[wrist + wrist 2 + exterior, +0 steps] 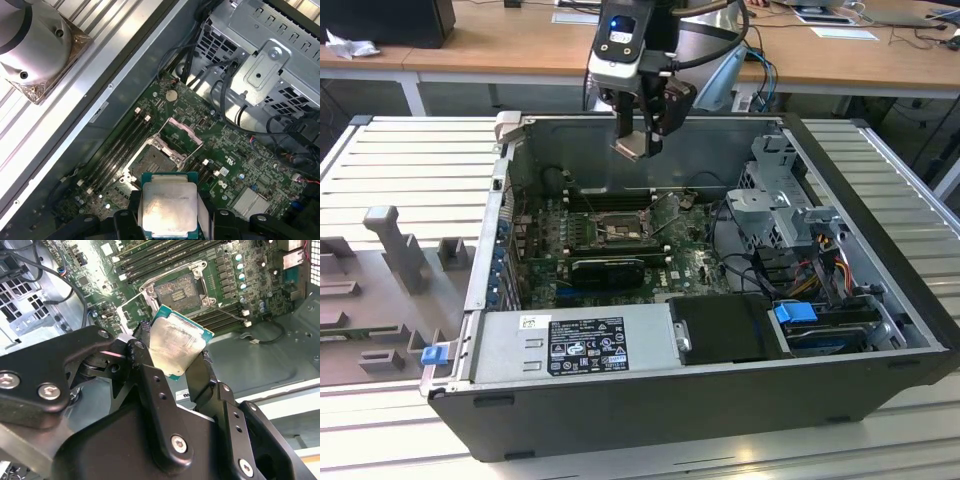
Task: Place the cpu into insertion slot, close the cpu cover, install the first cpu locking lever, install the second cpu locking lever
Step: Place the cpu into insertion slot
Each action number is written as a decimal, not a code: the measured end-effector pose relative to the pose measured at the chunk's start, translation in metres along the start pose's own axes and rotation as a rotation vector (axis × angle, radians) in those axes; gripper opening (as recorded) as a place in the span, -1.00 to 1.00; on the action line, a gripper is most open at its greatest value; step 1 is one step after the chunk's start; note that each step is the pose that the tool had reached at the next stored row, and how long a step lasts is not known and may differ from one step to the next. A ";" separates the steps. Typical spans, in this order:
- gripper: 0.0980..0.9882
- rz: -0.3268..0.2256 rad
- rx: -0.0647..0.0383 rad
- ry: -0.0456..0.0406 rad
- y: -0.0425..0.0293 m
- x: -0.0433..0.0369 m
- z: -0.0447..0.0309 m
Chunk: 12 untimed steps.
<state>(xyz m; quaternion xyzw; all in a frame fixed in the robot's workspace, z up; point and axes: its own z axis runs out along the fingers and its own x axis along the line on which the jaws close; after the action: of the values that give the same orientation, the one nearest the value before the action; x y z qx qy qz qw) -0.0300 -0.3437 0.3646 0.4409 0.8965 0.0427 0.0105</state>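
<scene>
My gripper (638,143) hangs above the open computer case, shut on the cpu (632,147), a flat square chip with a pale silver top. Both wrist views show the cpu (177,342) (169,207) pinched by its edges between the black fingers (146,367). The insertion slot (156,162) (180,289) lies bare on the green motherboard, below the chip and well apart from it. In the exterior view the insertion slot (617,232) is beneath and slightly towards the camera from the gripper. The cpu cover (182,134) (129,310) stands swung open at one side of the slot.
Long black memory slots (117,147) flank the socket. A black card (610,268), a power supply (585,340), a metal drive cage (775,195) and bundled cables (820,260) fill the case. Grey fixtures (395,245) sit on the slatted table at the exterior view's left.
</scene>
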 end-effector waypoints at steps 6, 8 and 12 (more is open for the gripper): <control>-0.03 0.022 0.000 -0.0020 0.0000 0.0000 0.0005; -0.03 0.032 -0.001 -0.0028 0.0000 0.0000 0.0008; -0.03 0.072 -0.001 -0.0063 -0.0001 0.0000 0.0017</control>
<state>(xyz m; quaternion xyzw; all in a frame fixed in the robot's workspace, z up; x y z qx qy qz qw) -0.0300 -0.3437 0.3629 0.4732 0.8799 0.0423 0.0121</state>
